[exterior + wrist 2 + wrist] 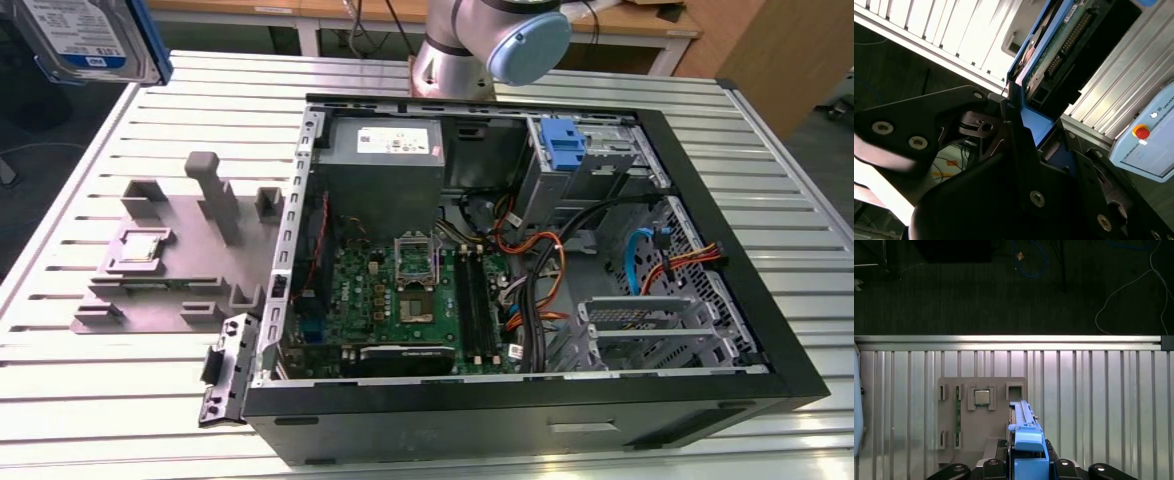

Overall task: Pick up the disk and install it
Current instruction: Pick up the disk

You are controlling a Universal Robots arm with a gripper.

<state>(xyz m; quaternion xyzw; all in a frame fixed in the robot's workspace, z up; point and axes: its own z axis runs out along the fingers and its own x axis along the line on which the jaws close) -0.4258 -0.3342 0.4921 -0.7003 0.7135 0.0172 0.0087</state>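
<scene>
One gripper (1027,464): clamped on the disk (1024,416), raised well above the surface (1104,390).
Disk position: edge-on between the jaws, its long axis running straight out past the gripper, blue carrier (1029,450) end nearest the gripper.
Grey fixture (999,385): below and just ahead of the gripper, with a small square chip (982,397) seated in one pocket.
Computer case (787,380): open and well apart from the gripper, holding the motherboard (400,300), cables and a blue bracket (567,150).
</scene>
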